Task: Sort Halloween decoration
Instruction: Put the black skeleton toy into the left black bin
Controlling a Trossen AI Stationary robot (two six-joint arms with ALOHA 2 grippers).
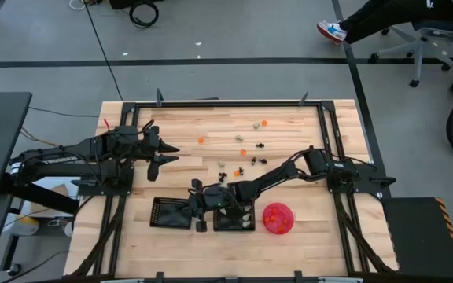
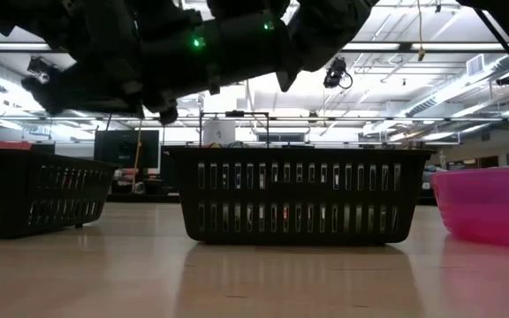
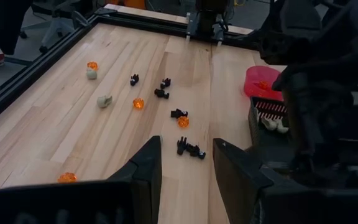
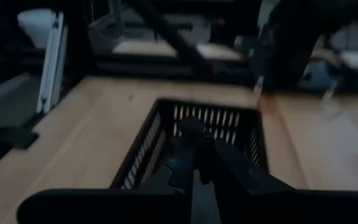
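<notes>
Tiny Halloween trinkets, orange [image 1: 243,152], black [image 1: 255,161] and cream [image 1: 221,163], lie scattered on the wooden table's middle and far part. They also show in the left wrist view, among them a black pair [image 3: 190,149]. My left gripper [image 1: 166,153] hovers open and empty at the left, pointing toward the scatter [image 3: 186,147]. My right gripper [image 1: 199,206] reaches across to the near side and hangs over the left black mesh tray [image 4: 185,124]. Its fingers are shut [image 4: 197,155], with a small dark lump at their tips. My right gripper pinches a small black trinket [image 4: 190,128] between its two fingertips, only at their free ends. The fingers slant down from the table's right side. The trinket is lifted clear, above the left tray's opening. Its shape is too dark to make out.
Two black mesh trays [image 1: 170,212] [image 1: 234,218] and a round pink bowl [image 1: 278,218] stand along the near edge. The middle tray holds cream pieces [image 3: 272,124] and the bowl an orange one [image 3: 263,85]. A black frame rims the table [image 1: 211,103].
</notes>
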